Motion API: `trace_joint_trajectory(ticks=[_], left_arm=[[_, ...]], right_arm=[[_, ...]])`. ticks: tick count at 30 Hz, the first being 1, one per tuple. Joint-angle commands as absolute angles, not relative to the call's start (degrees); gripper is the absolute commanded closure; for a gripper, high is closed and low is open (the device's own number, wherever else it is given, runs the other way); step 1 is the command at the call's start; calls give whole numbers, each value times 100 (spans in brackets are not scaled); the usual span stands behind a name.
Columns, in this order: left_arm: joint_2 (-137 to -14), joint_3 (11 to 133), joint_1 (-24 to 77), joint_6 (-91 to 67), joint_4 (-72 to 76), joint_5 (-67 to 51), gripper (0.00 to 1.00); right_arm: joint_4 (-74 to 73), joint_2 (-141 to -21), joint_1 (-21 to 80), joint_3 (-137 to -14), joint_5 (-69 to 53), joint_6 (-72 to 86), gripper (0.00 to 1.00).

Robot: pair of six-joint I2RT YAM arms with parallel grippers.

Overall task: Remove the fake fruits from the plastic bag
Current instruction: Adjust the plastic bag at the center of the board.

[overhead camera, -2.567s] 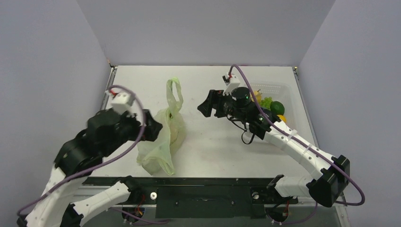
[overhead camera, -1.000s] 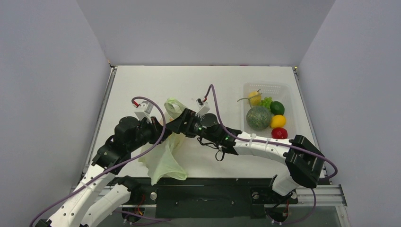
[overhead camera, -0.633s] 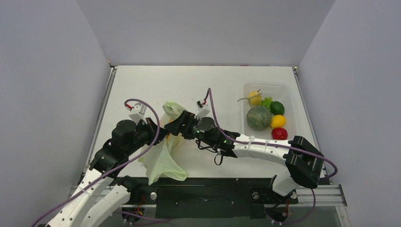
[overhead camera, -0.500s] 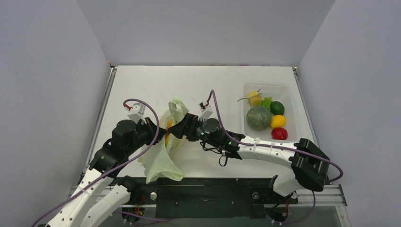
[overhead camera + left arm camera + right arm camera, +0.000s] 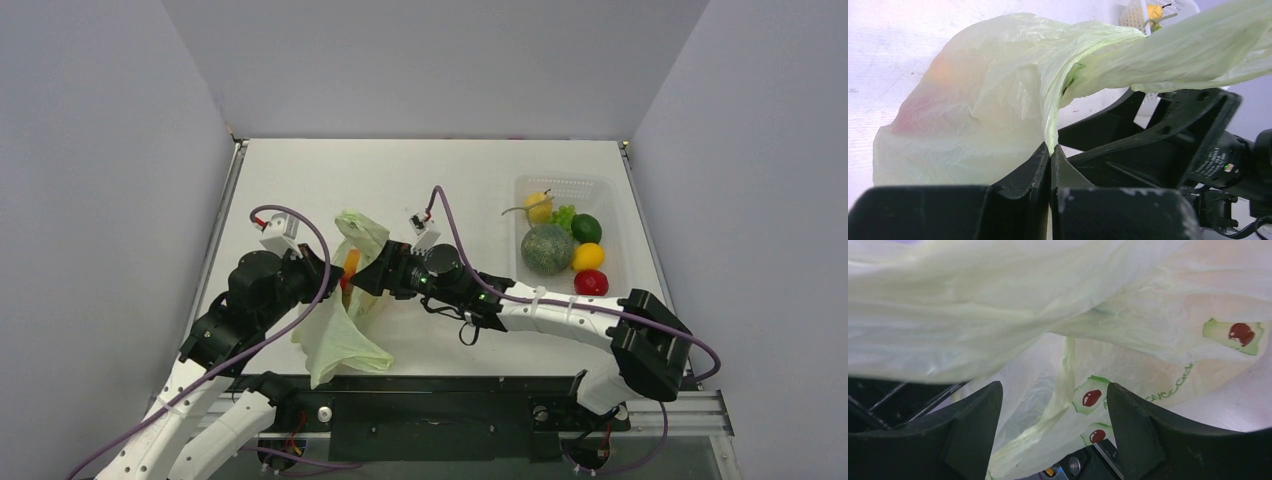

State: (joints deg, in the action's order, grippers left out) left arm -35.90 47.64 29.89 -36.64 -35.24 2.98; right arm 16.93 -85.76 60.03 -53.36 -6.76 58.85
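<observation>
The pale green plastic bag point(image 5: 340, 325) lies at the near left of the table, its top lifted. My left gripper point(image 5: 325, 275) is shut on a fold of the plastic bag point(image 5: 988, 100) near its mouth. My right gripper point(image 5: 366, 276) is at the bag's mouth from the right, open, with loose film of the plastic bag point(image 5: 1108, 310) between its wide-apart fingers point(image 5: 1143, 432). An orange fake fruit point(image 5: 351, 264) shows in the mouth. A reddish-orange tint point(image 5: 923, 100) shows through the film. Whether more fruit is inside is hidden.
A white mesh basket point(image 5: 528, 188) stands at the right, holding a mottled green melon point(image 5: 547, 249), a yellow pear point(image 5: 539, 207), green grapes point(image 5: 566, 214), a green fruit point(image 5: 586, 228), a yellow one point(image 5: 588, 256) and a red one point(image 5: 591, 282). Grey walls enclose the table.
My right gripper came from the basket to the bag's mouth. Over the last second both grippers shifted slightly left with the bag top, and the orange fruit came into view.
</observation>
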Motion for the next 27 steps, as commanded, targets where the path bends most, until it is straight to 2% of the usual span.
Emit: trace_joint_trajectory(ticks=[1, 3, 5, 6, 8, 11, 15, 25, 27], left_arm=[[-3564, 4972, 2971, -3748, -3326, 328, 100], [-3552, 4919, 2971, -3806, -3274, 291, 100], [-3551, 4929, 2965, -3817, -3300, 335, 100], [-3560, 4983, 2965, -3789, -3329, 424, 100], [-3588, 5181, 2968, -3797, -3591, 866, 100], [-3598, 5563, 2962, -3846, -4376, 1841, 100], [-3759, 6195, 2909, -3503, -5148, 2835, 100], [-3762, 6771, 2872, -2634, -5819, 3702, 100], [-3641, 6736, 2874, -2601, -5814, 3529, 100]], right_arm=[[1722, -9090, 6277, -5775, -602, 6039, 32], [1530, -9341, 6380, -5967, -542, 5976, 44], [1308, -9524, 6430, -6109, -559, 5914, 64], [1324, -9526, 6427, -6010, -570, 5897, 87], [1518, -9225, 6298, -5526, -465, 5817, 100], [1783, -8212, 5831, -4318, -256, 5349, 100], [1920, -7667, 5084, -3274, -665, 4738, 100], [2203, -7447, 4647, -2749, -724, 4706, 100], [2351, -7486, 4637, -2651, -633, 4773, 100]])
